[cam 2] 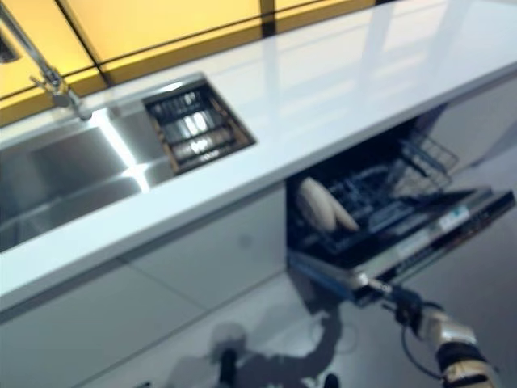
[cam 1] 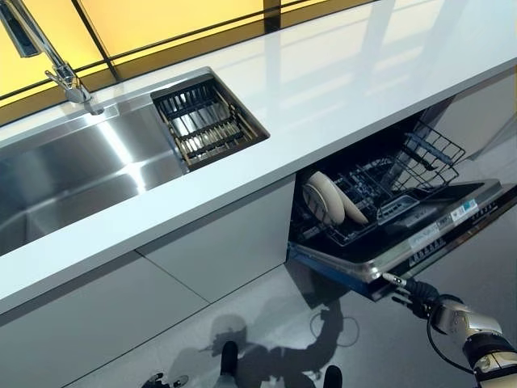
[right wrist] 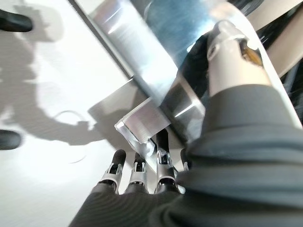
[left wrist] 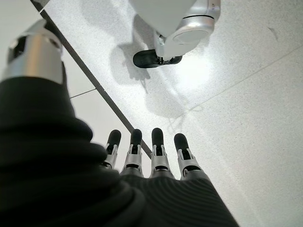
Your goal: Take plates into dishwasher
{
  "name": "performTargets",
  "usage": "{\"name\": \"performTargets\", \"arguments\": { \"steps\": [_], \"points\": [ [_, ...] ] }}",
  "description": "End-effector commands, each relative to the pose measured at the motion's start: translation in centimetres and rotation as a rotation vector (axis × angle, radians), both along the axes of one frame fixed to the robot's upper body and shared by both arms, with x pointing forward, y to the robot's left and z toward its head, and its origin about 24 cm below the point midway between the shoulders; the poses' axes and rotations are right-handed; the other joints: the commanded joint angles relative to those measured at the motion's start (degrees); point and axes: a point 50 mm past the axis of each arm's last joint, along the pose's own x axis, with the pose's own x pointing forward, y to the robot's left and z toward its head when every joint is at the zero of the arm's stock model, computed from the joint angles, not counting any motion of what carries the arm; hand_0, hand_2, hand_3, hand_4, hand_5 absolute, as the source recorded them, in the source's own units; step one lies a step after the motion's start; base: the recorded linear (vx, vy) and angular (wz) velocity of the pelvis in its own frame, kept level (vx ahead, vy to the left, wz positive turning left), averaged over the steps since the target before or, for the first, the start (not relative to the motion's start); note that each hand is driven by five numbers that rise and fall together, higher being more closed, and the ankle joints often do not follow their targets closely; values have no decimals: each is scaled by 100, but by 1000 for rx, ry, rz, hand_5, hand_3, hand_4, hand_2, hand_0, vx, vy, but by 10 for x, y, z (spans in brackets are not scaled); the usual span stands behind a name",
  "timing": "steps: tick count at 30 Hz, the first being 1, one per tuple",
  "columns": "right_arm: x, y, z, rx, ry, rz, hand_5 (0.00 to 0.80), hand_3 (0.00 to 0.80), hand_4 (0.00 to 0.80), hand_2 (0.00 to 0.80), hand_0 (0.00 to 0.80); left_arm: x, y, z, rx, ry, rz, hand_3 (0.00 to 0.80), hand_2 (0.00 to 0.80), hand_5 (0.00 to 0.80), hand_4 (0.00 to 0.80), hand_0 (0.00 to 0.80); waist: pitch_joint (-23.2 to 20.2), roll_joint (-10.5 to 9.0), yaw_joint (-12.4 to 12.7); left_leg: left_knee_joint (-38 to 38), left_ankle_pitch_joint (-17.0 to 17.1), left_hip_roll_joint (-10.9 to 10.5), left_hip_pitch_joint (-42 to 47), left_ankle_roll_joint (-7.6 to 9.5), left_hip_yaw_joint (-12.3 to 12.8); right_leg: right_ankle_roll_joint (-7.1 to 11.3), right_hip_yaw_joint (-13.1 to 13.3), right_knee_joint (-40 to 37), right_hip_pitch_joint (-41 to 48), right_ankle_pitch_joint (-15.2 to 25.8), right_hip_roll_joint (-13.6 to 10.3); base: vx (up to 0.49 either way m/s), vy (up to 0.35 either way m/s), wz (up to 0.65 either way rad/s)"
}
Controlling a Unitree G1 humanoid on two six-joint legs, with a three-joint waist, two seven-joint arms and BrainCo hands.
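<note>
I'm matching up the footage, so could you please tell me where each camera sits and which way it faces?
Left eye view: on the head, looking down at the counter, sink and open dishwasher holding plates; the right hand shows.
Right eye view: beside it, same scene.
Left wrist view: along the open left hand, facing the floor.
Right wrist view: along the right hand, straight fingers under the dishwasher door.
Shared: head views and right wrist all show that door.

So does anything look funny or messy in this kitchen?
Nothing looks spilled or broken. The dishwasher door hangs partly open, with the right robot hand under its front edge. Plates stand on edge in the lower rack. The left robot hand hangs open over the floor.
</note>
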Motion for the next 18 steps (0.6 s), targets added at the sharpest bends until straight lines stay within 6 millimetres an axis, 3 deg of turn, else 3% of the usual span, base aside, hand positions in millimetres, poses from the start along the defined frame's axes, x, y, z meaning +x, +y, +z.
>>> {"name": "performTargets", "arguments": {
  "steps": [1, 10, 14, 16, 17, 18],
  "points": [
    [92, 95, 166, 196, -748, 331, 0, 0, 0, 0, 0, 7, 12, 6, 87, 19, -134, 0, 0, 0, 0, 0, -640, -424, 648, -19, -89, -448, -3, 383, -44, -205, -209, 870, -83, -441, -333, 85, -21, 2],
    [93, 90, 158, 152, -690, 310, 0, 0, 0, 0, 0, 0, 14, 4, 94, 56, -139, 0, 0, 0, 0, 0, -892, -491, 680, -19, -125, -437, 110, 363, -37, -194, -248, 708, 133, -416, -335, 58, -9, 9],
    [90, 77, 136, 40, -568, 243, 0, 0, 0, 0, 0, -5, 14, 2, 92, 71, -134, 0, 0, 0, 0, 0, -928, -517, 666, -19, -128, -440, 133, 368, -61, -205, -235, 689, 170, -421, -317, 13, -8, 17],
    [85, 66, 114, -55, -458, 180, 0, 0, 0, 0, 0, -6, 13, 2, 90, 76, -124, 0, 0, 0, 0, 0, -923, -535, 629, -19, -124, -428, 149, 367, -64, -217, -190, 684, 177, -419, -289, -2, -8, 20],
    [85, 65, 111, -66, -444, 173, 0, 0, 0, 0, 0, -6, 13, 2, 89, 76, -123, 0, 0, 0, 0, 0, -923, -537, 624, -19, -125, -427, 151, 366, -62, -218, -186, 686, 177, -421, -286, -3, -11, 16],
    [79, 58, 93, -144, -358, 144, 0, 0, 0, 0, 0, -4, 12, 2, 88, 74, -115, 0, 0, 0, 0, 0, -917, -555, 590, -19, -127, -411, 162, 364, -60, -224, -153, 689, 183, -427, -268, -5, -14, 9]
  ]
}}
